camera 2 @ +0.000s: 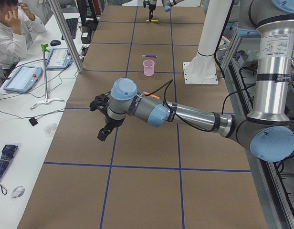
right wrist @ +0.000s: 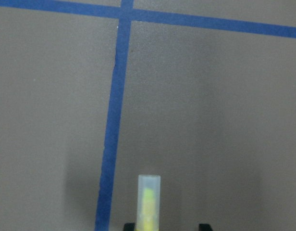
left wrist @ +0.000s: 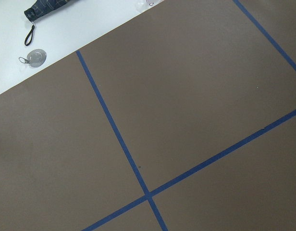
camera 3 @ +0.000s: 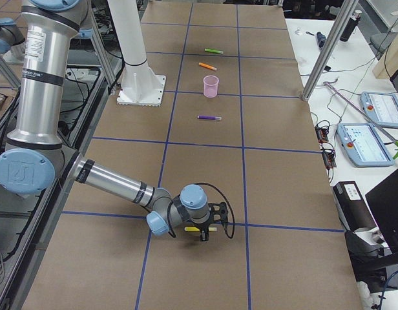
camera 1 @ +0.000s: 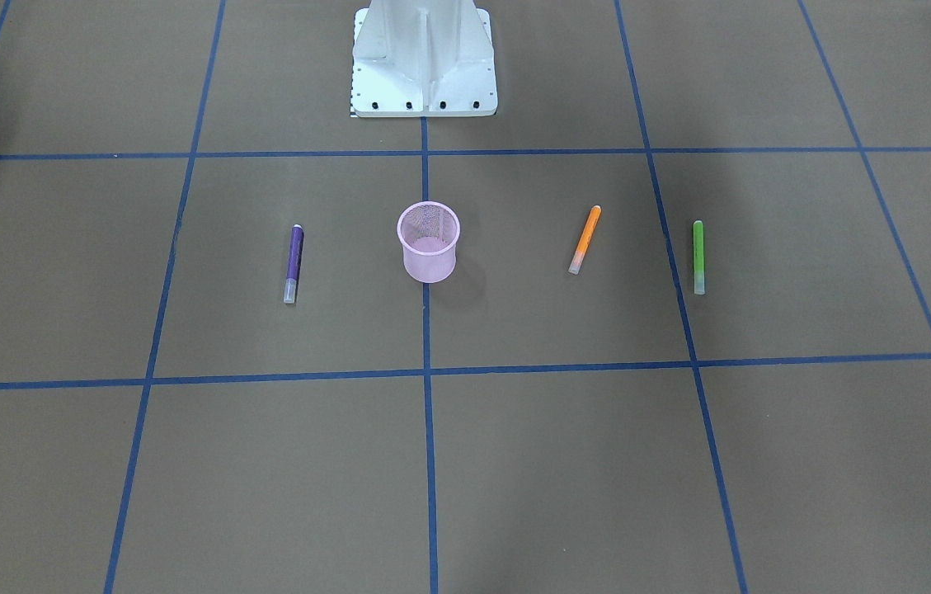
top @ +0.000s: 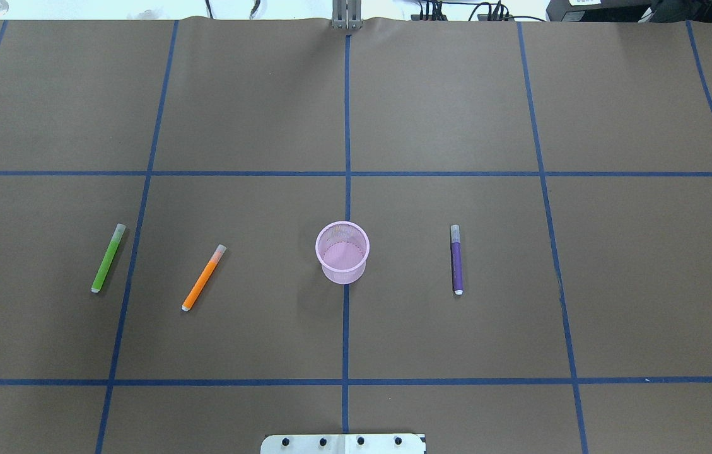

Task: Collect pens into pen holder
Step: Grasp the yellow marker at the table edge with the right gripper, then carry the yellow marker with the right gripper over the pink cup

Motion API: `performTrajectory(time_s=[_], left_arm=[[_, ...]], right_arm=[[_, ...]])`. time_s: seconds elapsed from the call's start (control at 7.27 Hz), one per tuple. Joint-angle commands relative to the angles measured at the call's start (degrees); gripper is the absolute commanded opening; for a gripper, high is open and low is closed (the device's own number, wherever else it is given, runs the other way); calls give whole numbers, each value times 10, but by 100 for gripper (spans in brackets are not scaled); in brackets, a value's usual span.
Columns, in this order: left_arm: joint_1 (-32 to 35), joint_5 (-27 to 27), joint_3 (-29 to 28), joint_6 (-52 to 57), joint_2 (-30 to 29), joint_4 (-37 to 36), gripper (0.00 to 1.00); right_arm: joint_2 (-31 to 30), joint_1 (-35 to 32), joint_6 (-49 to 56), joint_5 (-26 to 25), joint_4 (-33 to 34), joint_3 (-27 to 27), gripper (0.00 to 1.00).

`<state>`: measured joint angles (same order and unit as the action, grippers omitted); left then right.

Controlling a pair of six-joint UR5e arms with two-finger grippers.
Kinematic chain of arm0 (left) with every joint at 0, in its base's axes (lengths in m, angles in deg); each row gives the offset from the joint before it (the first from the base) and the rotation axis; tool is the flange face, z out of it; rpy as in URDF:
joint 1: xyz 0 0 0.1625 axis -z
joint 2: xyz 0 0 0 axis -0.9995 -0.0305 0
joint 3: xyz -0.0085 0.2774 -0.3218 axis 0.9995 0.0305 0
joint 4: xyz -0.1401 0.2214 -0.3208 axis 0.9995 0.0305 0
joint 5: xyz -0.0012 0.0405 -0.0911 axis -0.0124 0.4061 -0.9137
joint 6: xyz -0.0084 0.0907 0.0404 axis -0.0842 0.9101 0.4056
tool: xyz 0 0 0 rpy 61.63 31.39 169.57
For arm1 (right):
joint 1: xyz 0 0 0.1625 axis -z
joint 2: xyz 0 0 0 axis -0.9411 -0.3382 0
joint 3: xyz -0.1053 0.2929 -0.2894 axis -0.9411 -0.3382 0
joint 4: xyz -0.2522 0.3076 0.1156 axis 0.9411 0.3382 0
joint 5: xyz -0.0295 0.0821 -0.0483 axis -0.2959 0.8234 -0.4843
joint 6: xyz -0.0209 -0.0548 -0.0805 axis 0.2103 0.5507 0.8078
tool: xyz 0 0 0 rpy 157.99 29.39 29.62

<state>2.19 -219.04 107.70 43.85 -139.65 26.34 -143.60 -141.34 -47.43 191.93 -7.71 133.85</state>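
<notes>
At the table's right-hand end, right gripper (camera 3: 209,227): low over the yellow marker-like pen with pale translucent cap (right wrist: 148,204). My wrist feed shows two dark tips standing wider than the barrel, so I read the claw as spread, not yet pinching.
Yellow pen, location: flat on the brown paper table with blue tape grid (top: 456,94), well apart from the holder.
Left gripper (camera 2: 101,119): hangs over bare paper at the opposite end; spread or pressed together, I cannot tell.
Pink wire-mesh round pen holder (top: 343,275): upright at centre, on a tape line, nothing inside.
Purple pen (top: 456,260): lying on the robot's right of the holder.
Orange pen (top: 203,278); green pen (top: 107,258): lying on its left, green farther out.
Handling, my judgement: pens light, stiff, smooth-sided, apt to roll; pinch across mid-barrel, clear of the cap. Holder light, easily tipped; drop pens straight down.
</notes>
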Motion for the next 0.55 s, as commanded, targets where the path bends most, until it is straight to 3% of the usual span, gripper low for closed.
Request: performTrajectory(time_s=[0.0,0.28,0.41], left_arm=[[0,0,-2,0,1,0,100],[0,0,-3,0,2,0,100],[0,0,-3,0,2,0,100]], right_arm=[[1,10,3,-1,0,0,44],[2,13,5,-1,0,1,40],[2,13,5,-1,0,1,17]])
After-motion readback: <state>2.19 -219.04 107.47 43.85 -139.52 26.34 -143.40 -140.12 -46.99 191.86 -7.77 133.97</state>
